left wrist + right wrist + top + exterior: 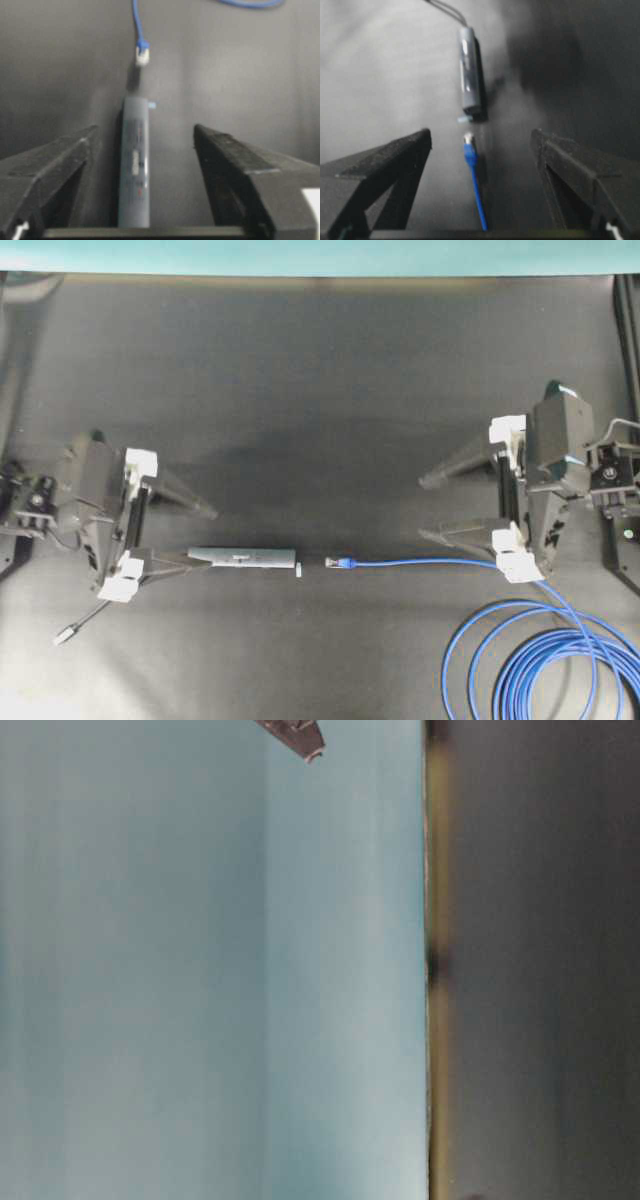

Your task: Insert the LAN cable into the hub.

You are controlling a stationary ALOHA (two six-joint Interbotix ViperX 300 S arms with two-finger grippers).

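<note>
1. In the overhead view, the coiled loops of the LAN cable are seen at the near right corner of the dark table, with a small silver plug on a thin grey cord lying near the left edge.
2. A straight run of the cable is laid leftward from the coil, ending in its plug at mid-table.
3. The hub is laid flat in line with that plug, end to end; a small gap is left between them, so nothing is inserted.
4. The left gripper is held low and pointed toward the centre, its jaws spread wide; the near finger is seen at the hub's left end, though contact cannot be judged. From the left wrist camera, the hub is framed between the two fingers, nearer to one.
5. The right gripper is likewise levelled and aimed at the centre, jaws parted and holding nothing; the cable is seen running between the fingers without touching them.
6. A teal wall is seen beyond the far table edge.
</note>
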